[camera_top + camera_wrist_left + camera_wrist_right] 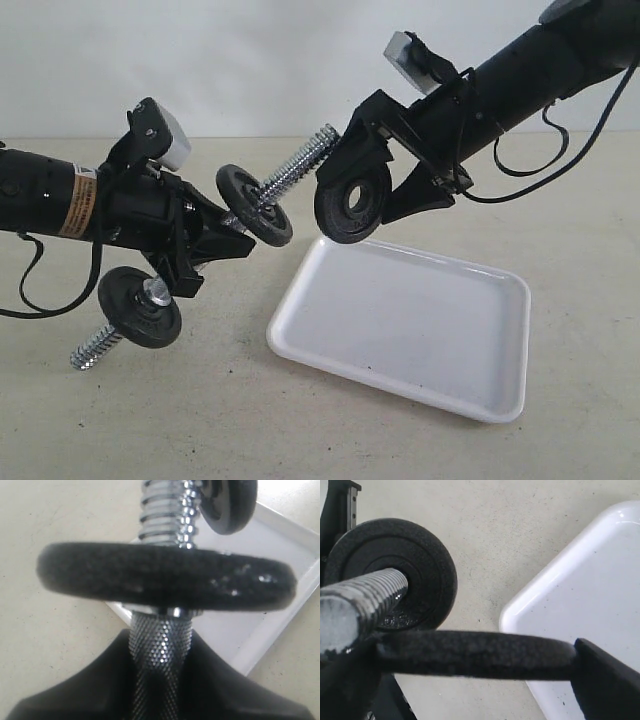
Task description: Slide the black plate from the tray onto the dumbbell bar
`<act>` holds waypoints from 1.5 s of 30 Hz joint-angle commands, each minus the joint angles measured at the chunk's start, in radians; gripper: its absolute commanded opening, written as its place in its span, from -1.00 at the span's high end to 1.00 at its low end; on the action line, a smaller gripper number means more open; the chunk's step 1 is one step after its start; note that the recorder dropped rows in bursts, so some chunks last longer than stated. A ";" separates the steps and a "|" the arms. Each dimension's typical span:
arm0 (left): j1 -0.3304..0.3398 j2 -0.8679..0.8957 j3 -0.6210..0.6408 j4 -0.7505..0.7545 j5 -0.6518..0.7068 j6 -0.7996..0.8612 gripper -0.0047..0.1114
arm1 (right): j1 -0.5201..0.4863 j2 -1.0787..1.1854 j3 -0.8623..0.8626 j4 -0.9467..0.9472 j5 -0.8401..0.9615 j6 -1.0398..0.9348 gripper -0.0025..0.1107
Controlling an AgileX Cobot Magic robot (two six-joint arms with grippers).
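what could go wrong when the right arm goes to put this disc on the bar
1. The hole of the disc sits below the threaded tip of the bar, so its rim could hit the tip and knock the bar askew in the left fingers.
2. The right fingers hold it only by the rim; a bump or a snag on the coarse thread might drop it onto the tray.
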 commanded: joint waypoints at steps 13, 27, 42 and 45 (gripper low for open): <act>-0.010 -0.058 -0.038 -0.112 -0.157 -0.053 0.84 | 0.000 -0.018 -0.010 0.039 0.017 -0.004 0.93; -0.008 -0.058 -0.031 -0.093 0.058 -0.095 0.84 | 0.000 -0.018 -0.010 0.032 0.017 -0.004 0.93; -0.008 -0.058 0.007 0.100 0.077 -0.076 0.84 | 0.000 -0.018 -0.010 0.030 0.017 -0.004 0.93; -0.008 -0.058 0.007 0.101 0.077 -0.084 0.84 | 0.000 -0.018 -0.010 0.030 0.017 -0.004 0.93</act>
